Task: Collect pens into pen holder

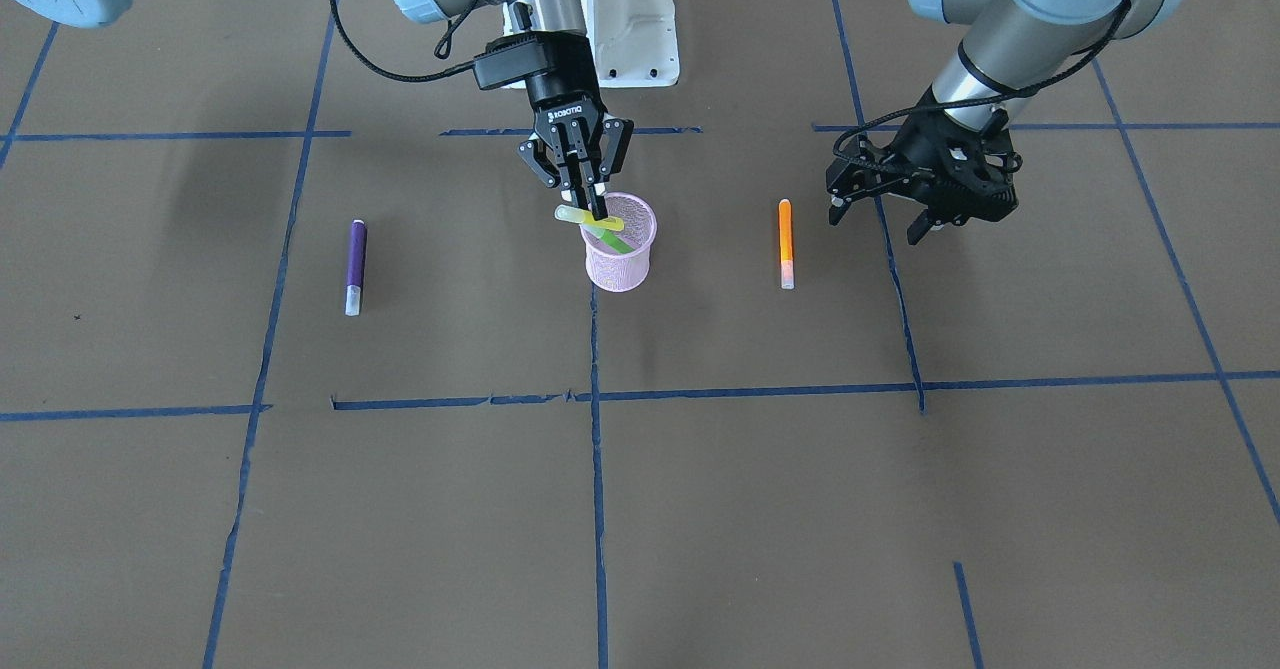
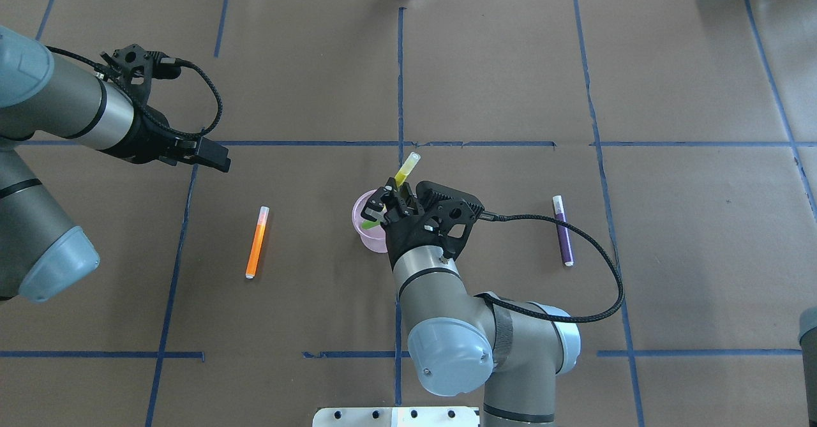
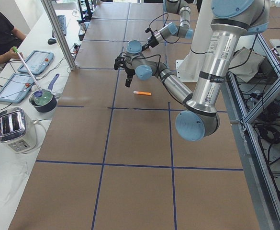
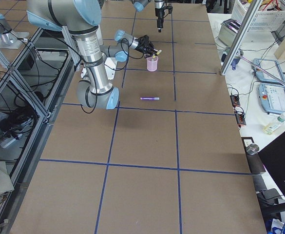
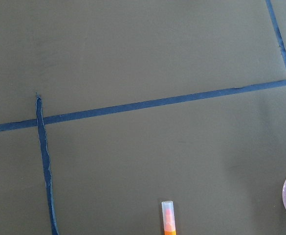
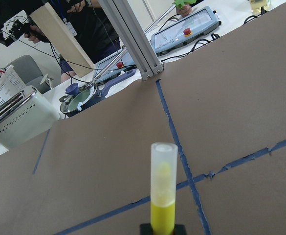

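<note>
The pink mesh pen holder (image 1: 620, 261) stands mid-table and also shows in the overhead view (image 2: 369, 237). My right gripper (image 1: 597, 209) is shut on the yellow pen (image 1: 592, 221) and holds it tilted over the holder's mouth. The green pen is inside the rim and the yellow pen's whitish cap end (image 2: 410, 162) sticks out and up; the cap shows in the right wrist view (image 6: 163, 186). The orange pen (image 1: 786, 244) lies flat on the table, near my left gripper (image 1: 878, 221), which is open and empty beside it. The purple pen (image 1: 355, 266) lies flat on the holder's other side.
Brown paper with blue tape lines (image 1: 595, 449) covers the table. The robot's white base (image 1: 630, 19) stands behind the holder. A toaster (image 3: 14, 128), a bowl (image 3: 43, 99) and tablets (image 3: 38, 61) sit off the far edge on the operators' side.
</note>
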You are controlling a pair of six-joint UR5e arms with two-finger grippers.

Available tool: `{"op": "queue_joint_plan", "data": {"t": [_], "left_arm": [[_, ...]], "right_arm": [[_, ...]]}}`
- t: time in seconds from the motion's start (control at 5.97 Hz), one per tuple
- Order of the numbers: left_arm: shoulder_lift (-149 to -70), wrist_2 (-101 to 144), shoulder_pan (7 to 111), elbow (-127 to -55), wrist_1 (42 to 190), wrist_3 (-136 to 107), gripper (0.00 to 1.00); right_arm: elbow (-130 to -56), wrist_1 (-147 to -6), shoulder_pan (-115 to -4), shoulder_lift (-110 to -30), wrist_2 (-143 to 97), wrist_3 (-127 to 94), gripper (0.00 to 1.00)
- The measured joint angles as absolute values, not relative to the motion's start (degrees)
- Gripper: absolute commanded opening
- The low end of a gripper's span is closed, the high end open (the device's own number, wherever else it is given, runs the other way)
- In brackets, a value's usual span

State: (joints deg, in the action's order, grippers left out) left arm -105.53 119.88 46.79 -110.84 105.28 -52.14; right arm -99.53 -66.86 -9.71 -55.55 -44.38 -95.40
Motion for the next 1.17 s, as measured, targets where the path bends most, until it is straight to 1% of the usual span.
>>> {"op": "queue_joint_plan", "data": {"t": [0.17, 0.34, 0.5, 0.67, 0.84, 1.01, 1.17], "left_arm": [[-106.2, 119.7, 46.6, -109.5, 105.6, -53.1, 0.99], [-108.2, 119.8, 46.2, -107.1, 105.7, -53.7, 0.99], [-110.4, 119.9, 44.9, -104.4, 105.7, -53.9, 0.99], [-112.0, 119.9, 42.9, -101.3, 105.6, -53.9, 1.0], [-113.0, 120.0, 41.2, -98.4, 105.3, -53.6, 1.0], [-113.4, 120.4, 40.2, -97.3, 103.4, -53.7, 1.0], [-113.9, 120.5, 39.0, -97.2, 99.5, -54.1, 0.95]], "right_arm": [[-99.8, -67.0, -9.4, -55.4, -44.5, -95.4, 1.0], [-101.5, -67.1, -9.5, -55.7, -46.4, -95.0, 1.0], [-105.7, -67.1, -10.2, -58.0, -50.4, -94.3, 1.0], [-110.5, -67.1, -12.2, -62.2, -55.7, -93.3, 1.0], [-113.4, -67.1, -15.8, -66.2, -63.6, -91.2, 1.0], [-114.4, -67.1, -20.6, -68.9, -73.4, -88.7, 1.0], [-114.8, -67.0, -25.8, -71.4, -83.4, -85.8, 1.0]]}}
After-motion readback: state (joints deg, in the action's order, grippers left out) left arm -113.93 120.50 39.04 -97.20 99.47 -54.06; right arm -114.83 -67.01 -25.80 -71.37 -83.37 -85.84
